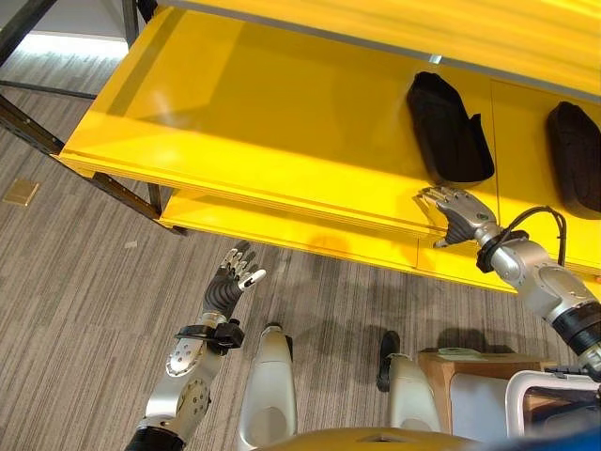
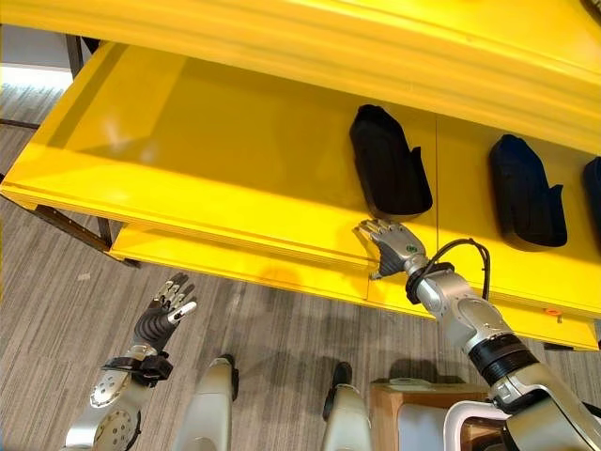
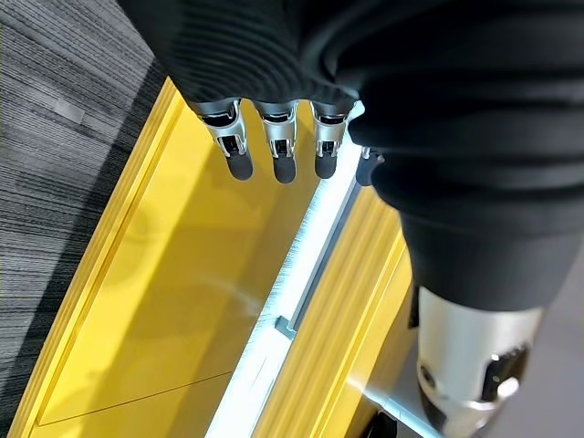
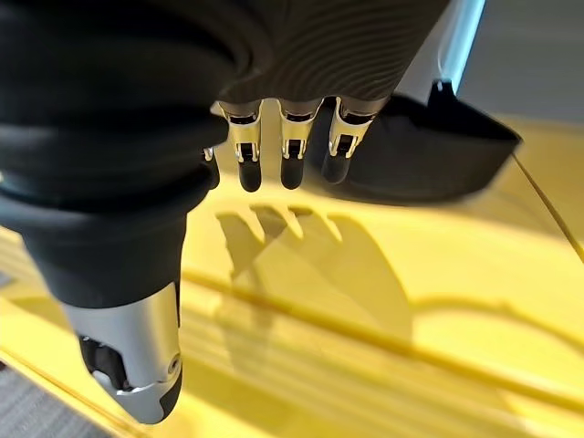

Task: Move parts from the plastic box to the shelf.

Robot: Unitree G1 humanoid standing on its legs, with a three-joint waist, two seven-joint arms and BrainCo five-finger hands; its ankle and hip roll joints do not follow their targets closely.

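Grey striped carpet floor (image 1: 84, 272) below, with a bright yellow shelf (image 1: 254, 122) slanting across above it, on dark metal legs (image 1: 28, 127) at the far left corner. Lower yellow shelf board (image 1: 282, 230) just under the front edge of the upper one.

On the upper shelf board, a black part (image 2: 387, 164) lying just back from the front edge, long side running toward the rear. Second black part (image 2: 526, 193) well to its right on the same board, past a thin seam in the surface. Sliver of what may be a third dark part at the far right edge, too cut off to be sure.

Right hand (image 2: 394, 242) raised at the shelf's front edge, directly in front of the nearer black part, palm down over the lip. Fingers (image 4: 292, 160) straight and spread apart, holding nothing; in the right wrist view, tips just short of the part's near end, with a small gap, shadow of the fingers falling on the yellow board beneath.

Left hand (image 1: 233, 280) low over the carpet, below and in front of the lower shelf board, well apart from both parts. Fingers (image 3: 283, 151) straight and relaxed, empty.

White-rimmed container (image 1: 549, 399) beside a wooden block (image 1: 470, 376) at the bottom right, contents not readable.
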